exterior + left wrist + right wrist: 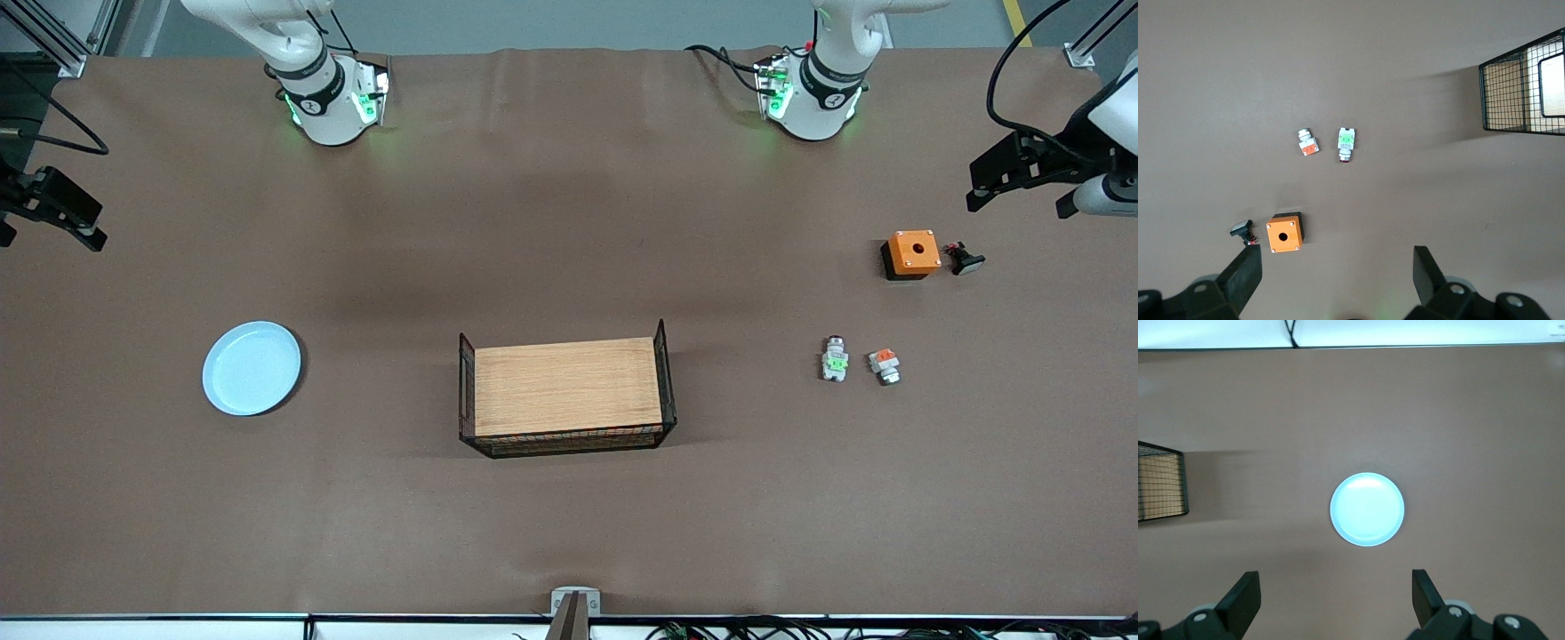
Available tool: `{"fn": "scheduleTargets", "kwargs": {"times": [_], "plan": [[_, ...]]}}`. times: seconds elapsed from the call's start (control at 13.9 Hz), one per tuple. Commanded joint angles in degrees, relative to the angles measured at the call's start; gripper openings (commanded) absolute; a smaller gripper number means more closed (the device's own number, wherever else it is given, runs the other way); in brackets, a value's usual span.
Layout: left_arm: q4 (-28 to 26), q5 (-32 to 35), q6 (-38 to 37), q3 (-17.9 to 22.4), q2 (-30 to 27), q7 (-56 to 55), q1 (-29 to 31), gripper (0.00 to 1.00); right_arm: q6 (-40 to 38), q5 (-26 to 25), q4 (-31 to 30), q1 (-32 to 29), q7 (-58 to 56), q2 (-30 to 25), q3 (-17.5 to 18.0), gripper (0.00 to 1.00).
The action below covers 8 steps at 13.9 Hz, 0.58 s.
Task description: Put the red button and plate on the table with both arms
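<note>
Red button (834, 359) lies flat on the worktop (569, 533) toward the left arm's end, long axis running roughly from the robots' edge to the camera edge, barely tilted. Green patch faces up. In the left wrist view (1346, 143) a small dark-red tip shows at one end of it. Orange-patch part (885, 365) sits just beside it, not touching, toward the left arm's end edge. Orange box (912, 253) is nearer the robots' edge, with a small black part (965, 260) just beside it.

Left claw (1018, 182) hangs over the left arm's end edge of the worktop, fingers (1245, 275) spread wide, holding nothing. Button is well apart from it, nearer the camera edge and toward the worktop's middle.

Plate (252, 367) rests right side up toward the right arm's end, round so no axis to call. Right claw (53, 218) hangs over the right arm's end edge, fingers (1243, 599) wide apart, holding nothing. Plate is well clear of it, lined up between the fingers in the right wrist view (1367, 509).

Wooden board (567, 386) with black wire ends sits mid-worktop, between plate and button.
</note>
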Motion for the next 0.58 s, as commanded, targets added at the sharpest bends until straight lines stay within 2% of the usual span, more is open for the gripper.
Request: {"fn": "scheduleTargets", "kwargs": {"times": [0.0, 0.5], "plan": [[-1.1, 0.0, 0.7, -0.2, -1.0, -0.4, 0.0, 1.0, -0.9, 1.3, 1.3, 0.7, -1.1, 0.5, -0.5, 1.0], [-1.1, 0.0, 0.8, -0.2, -1.0, -0.4, 0.0, 1.0, -0.9, 1.4, 1.3, 0.6, -1.5, 0.5, -0.5, 1.0]]}}
